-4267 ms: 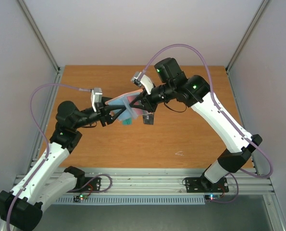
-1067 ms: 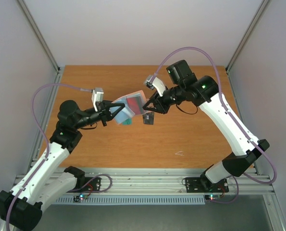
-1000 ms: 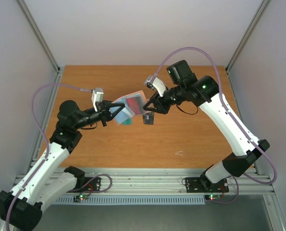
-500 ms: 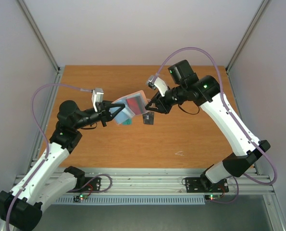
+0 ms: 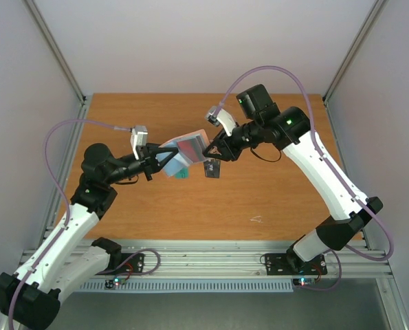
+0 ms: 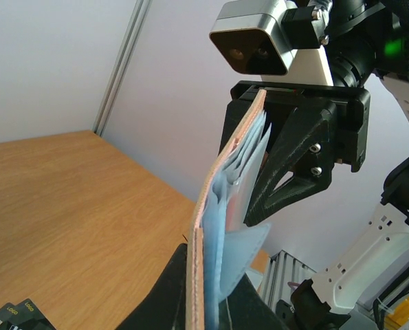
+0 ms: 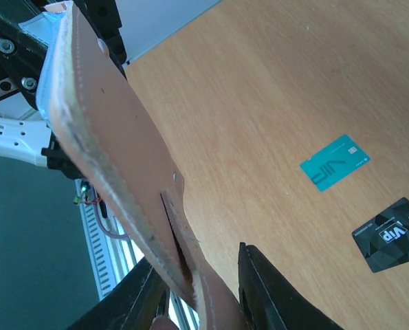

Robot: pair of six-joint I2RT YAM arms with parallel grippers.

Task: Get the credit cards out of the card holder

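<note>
Table (image 7: 293, 82): teal card (image 7: 335, 162), black card (image 7: 390, 235): VIP; left fingers (image 6: 164, 302) clamp holder (image 7: 115, 165); right fingers (image 7: 262, 295) unclear.

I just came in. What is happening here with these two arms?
A pink card holder is up in the air between the two robot arms, above the wooden table. The left tool is shut on one end of it. The right tool has its fingers on either side of the other end; whether it grips is unclear. A teal card and a black card lie flat on the table. What looks like a red card shows inside the holder, not yet removed.
</note>
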